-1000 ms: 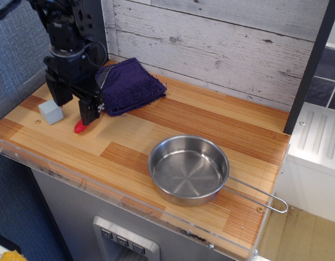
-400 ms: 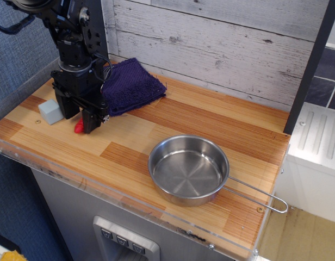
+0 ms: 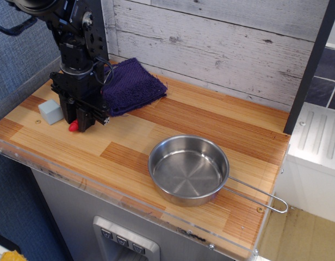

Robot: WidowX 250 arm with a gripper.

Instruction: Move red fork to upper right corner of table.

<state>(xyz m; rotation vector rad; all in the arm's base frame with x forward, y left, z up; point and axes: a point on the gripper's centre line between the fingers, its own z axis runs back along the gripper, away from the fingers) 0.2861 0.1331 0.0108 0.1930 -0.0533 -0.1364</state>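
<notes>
The red fork [image 3: 73,126] lies on the left part of the wooden table [image 3: 211,122]. Only a small red end of it shows below the black gripper [image 3: 79,123]; its tines are hidden. The gripper stands straight down over the fork, low at the table surface, with its fingers drawn close together around the red handle. The table's upper right corner [image 3: 273,122] is bare wood beside a dark post.
A grey block [image 3: 50,111] sits just left of the gripper. A purple cloth [image 3: 129,86] lies behind it against the plank wall. A steel pan [image 3: 189,169] with a wire handle [image 3: 260,197] sits at the front right. A white ribbed surface [image 3: 320,136] lies beyond the table's right edge.
The gripper has come down onto the fork and its fingers have narrowed around it. Less of the red handle shows, and its visible end sits slightly further left.
</notes>
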